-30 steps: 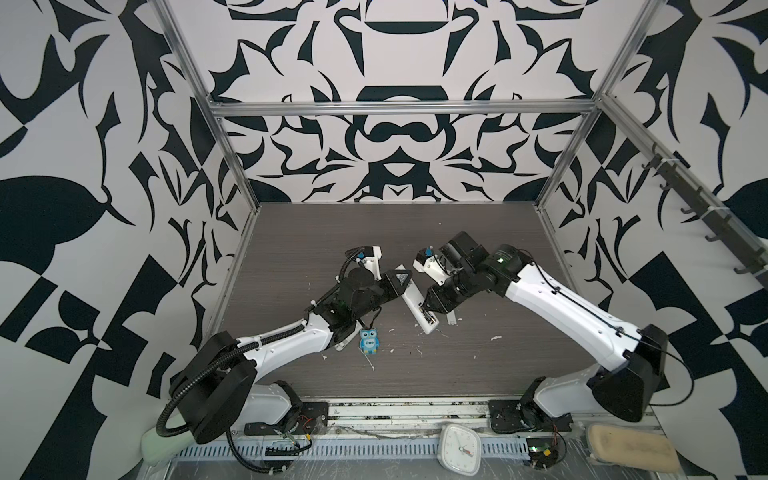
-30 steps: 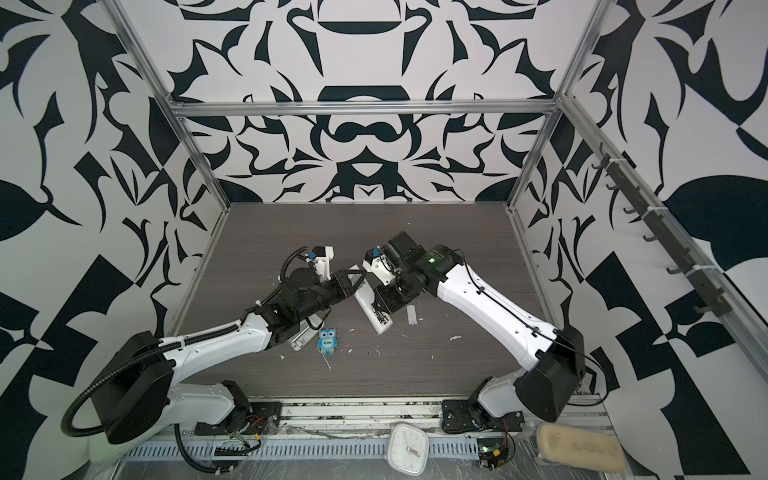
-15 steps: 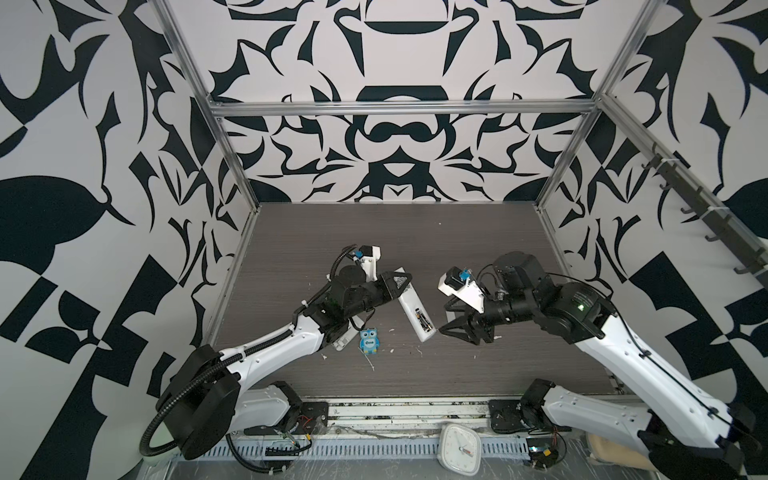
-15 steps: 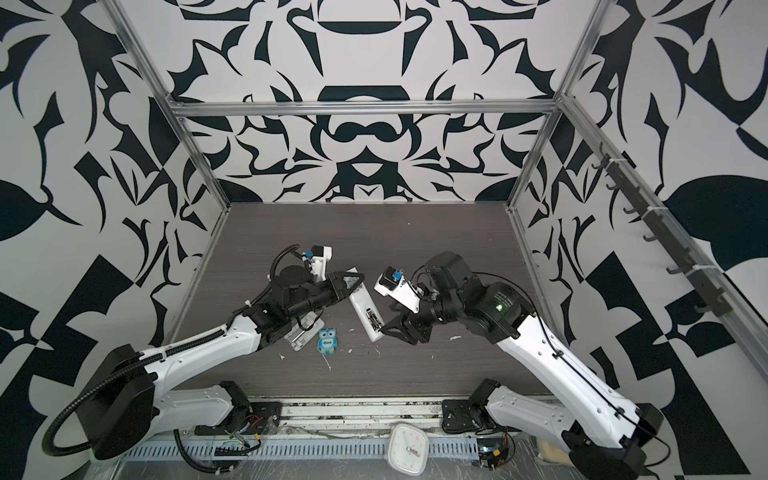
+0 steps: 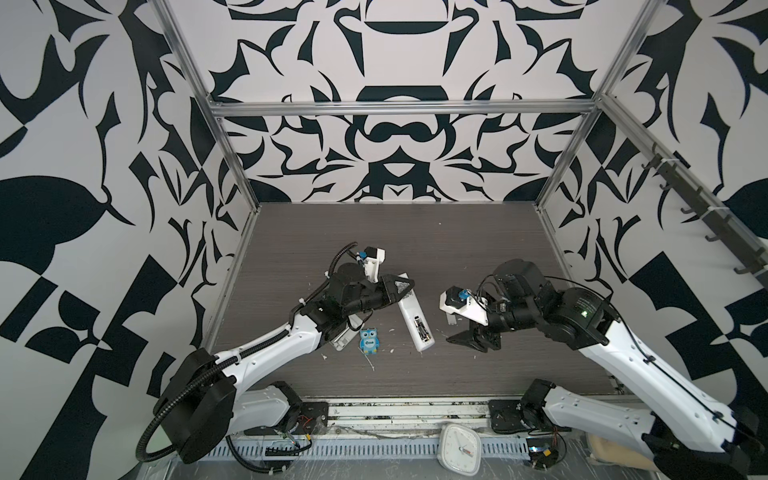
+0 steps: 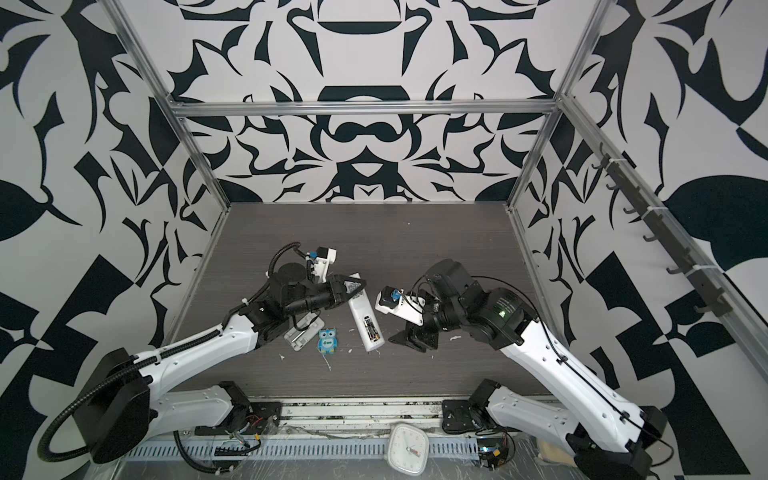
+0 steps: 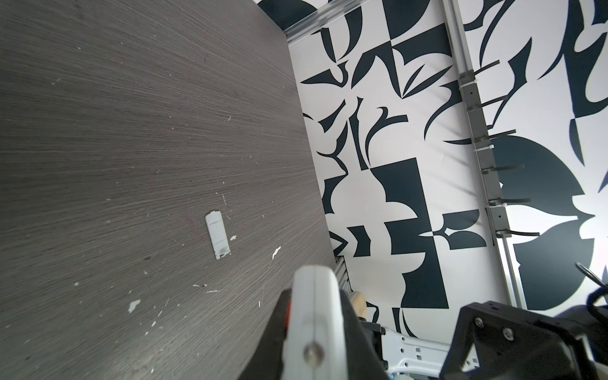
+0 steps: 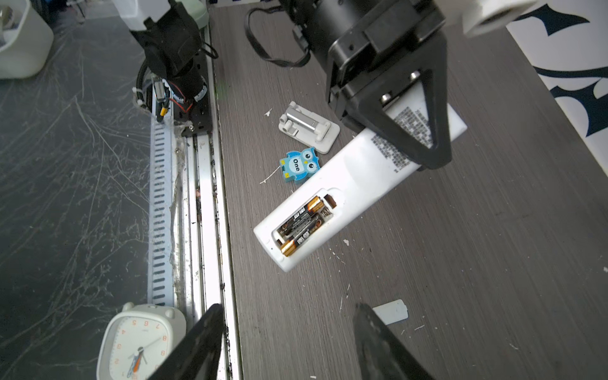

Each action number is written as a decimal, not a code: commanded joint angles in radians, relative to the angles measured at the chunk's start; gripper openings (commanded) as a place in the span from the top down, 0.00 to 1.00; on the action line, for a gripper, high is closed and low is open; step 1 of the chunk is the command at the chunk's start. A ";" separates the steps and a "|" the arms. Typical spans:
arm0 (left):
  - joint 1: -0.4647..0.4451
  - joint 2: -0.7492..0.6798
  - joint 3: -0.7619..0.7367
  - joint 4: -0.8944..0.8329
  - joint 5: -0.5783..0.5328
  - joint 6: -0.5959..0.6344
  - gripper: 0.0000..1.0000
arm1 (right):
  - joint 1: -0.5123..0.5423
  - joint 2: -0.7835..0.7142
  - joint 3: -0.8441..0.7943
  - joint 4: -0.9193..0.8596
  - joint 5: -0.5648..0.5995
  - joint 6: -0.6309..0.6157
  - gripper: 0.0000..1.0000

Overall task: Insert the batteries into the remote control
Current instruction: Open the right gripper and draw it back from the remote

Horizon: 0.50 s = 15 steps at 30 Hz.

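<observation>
The white remote control [image 5: 415, 322] [image 6: 362, 318] [image 8: 355, 184] lies back up, and its battery compartment is uncovered. Both batteries [image 8: 304, 225] [image 5: 422, 332] [image 6: 371, 328], dark with gold bands, sit side by side in that compartment. My left gripper [image 5: 399, 287] [image 6: 351, 289] [image 8: 418, 131] is shut on the remote's far end, whose edge shows between the black fingers [image 7: 276, 329] in the left wrist view. My right gripper [image 5: 463, 343] [image 6: 405, 343] [image 8: 286, 307] stands open to the right of the remote, apart from it, with nothing between its fingers.
A small loose white battery cover [image 7: 217, 236] [image 8: 391, 312] lies on the table beside the right gripper. A blue owl figure [image 5: 369, 341] [image 8: 298, 165] and a grey-white tray [image 6: 303, 332] [image 8: 309, 130] sit left of the remote. A clock [image 5: 459, 446] lies beyond the front edge.
My right gripper was shut over the remote one second ago. It has drawn back to the right and opened. The left gripper has kept its hold on the remote, barely shifting.
</observation>
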<state>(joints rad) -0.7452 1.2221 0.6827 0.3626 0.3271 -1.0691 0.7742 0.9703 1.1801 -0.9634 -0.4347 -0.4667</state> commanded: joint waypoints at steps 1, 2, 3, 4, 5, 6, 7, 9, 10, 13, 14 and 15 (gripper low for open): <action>0.006 -0.019 0.040 0.014 0.046 -0.014 1.00 | 0.033 0.018 -0.009 0.004 0.024 -0.043 0.37; 0.007 -0.016 0.040 0.017 0.051 -0.014 1.00 | 0.045 0.027 -0.013 0.010 0.031 -0.045 0.40; 0.006 -0.014 0.042 0.020 0.055 -0.015 1.00 | 0.058 0.036 -0.019 0.017 0.043 -0.046 0.43; 0.006 -0.013 0.045 0.022 0.057 -0.017 1.00 | 0.075 0.047 -0.020 0.022 0.059 -0.051 0.45; 0.006 -0.012 0.045 0.025 0.061 -0.018 1.00 | 0.089 0.057 -0.023 0.024 0.071 -0.058 0.47; 0.006 -0.011 0.046 0.026 0.061 -0.018 1.00 | 0.099 0.067 -0.023 0.029 0.079 -0.062 0.48; 0.006 -0.012 0.047 0.027 0.062 -0.019 1.00 | 0.107 0.073 -0.024 0.034 0.086 -0.068 0.48; 0.006 -0.011 0.047 0.026 0.064 -0.021 1.00 | 0.117 0.077 -0.030 0.048 0.097 -0.077 0.48; 0.006 -0.011 0.047 0.027 0.066 -0.020 1.00 | 0.118 0.076 -0.036 0.056 0.100 -0.082 0.49; 0.006 -0.011 0.050 0.027 0.068 -0.022 1.00 | 0.123 0.078 -0.052 0.069 0.118 -0.098 0.57; 0.006 -0.009 0.050 0.027 0.069 -0.023 1.00 | 0.127 0.080 -0.056 0.071 0.126 -0.103 0.60; 0.007 -0.008 0.049 0.027 0.070 -0.024 1.00 | 0.128 0.082 -0.058 0.073 0.132 -0.106 0.62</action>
<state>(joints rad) -0.7448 1.2221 0.6937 0.3626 0.3782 -1.0782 0.8940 1.0573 1.1252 -0.9257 -0.3344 -0.5472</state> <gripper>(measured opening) 0.212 0.395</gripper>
